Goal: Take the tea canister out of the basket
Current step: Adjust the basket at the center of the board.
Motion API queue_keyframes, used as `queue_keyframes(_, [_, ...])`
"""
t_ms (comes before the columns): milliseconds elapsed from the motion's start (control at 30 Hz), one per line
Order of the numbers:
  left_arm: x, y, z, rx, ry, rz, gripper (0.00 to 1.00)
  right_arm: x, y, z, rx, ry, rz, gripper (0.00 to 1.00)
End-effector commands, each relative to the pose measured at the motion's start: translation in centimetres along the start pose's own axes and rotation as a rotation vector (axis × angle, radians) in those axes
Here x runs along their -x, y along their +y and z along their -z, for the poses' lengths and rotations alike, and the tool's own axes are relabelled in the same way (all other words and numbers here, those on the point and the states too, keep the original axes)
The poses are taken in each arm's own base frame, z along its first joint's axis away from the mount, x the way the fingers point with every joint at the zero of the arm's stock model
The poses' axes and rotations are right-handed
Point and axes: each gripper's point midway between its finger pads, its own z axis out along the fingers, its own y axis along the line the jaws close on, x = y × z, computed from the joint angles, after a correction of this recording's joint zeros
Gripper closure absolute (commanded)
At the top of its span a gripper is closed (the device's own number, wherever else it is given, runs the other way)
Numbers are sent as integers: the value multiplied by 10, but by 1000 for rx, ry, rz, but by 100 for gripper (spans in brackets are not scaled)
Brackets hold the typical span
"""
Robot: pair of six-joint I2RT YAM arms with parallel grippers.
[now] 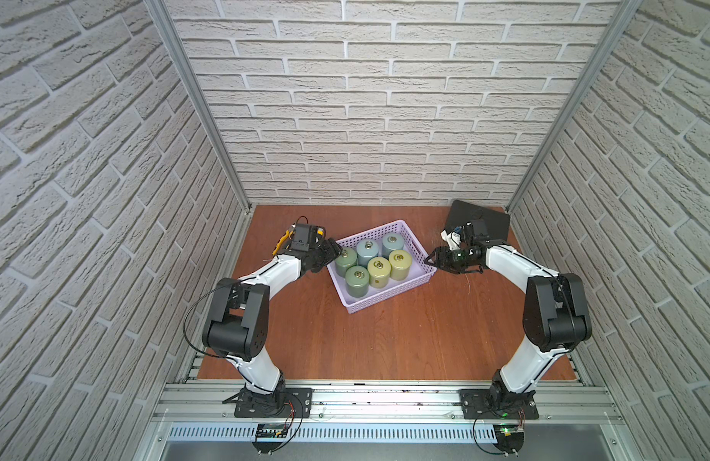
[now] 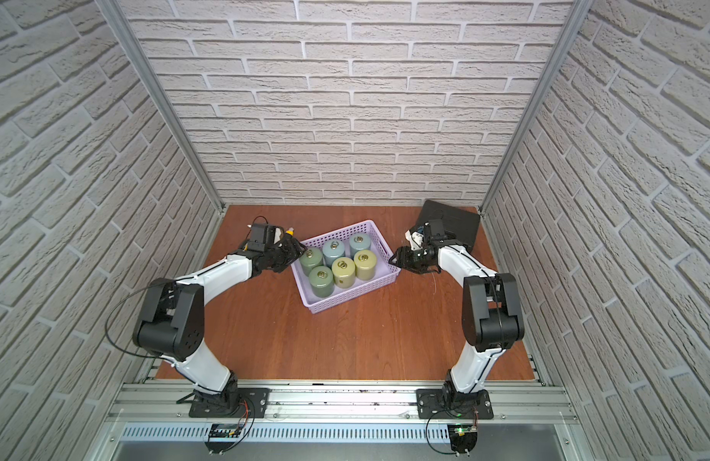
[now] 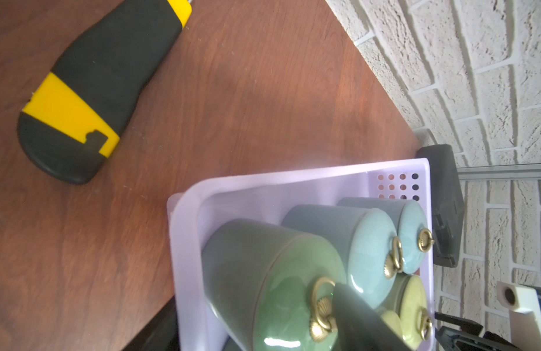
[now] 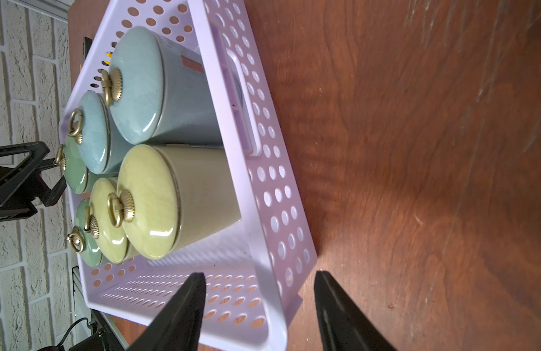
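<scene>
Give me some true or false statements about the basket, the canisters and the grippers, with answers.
1. The basket holds six canisters. True.
2. The canisters are all one colour. False: two are green, two blue, two yellow-green.
3. The right gripper straddles the basket's wall, one finger inside, one outside. True.
4. The utility knife lies in the basket. False: it lies on the table, outside it.
5. The left gripper is at a yellow-green canister. False: its finger is by a green canister's ring.
</scene>
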Motion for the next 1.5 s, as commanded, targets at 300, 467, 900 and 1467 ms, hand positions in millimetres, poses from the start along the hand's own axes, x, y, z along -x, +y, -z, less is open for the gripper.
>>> queue_keyframes(300, [39,-59,-10,-165,-39,-72,27,0,-4,-4,-39,-7,-23,55])
queue_keyframes(467, [48,-67,-19,-182,-32,-74,29,-4,-10,-6,-57,-7,-43,65])
queue_keyframes(900, [66,-86,-30,-216,-20,-86,30,-5,-12,-6,-83,-16,-85,74])
queue_keyframes(1467, [55,-81,-30,-220,4,-77,32,-39,-17,1,-133,-18,-137,79])
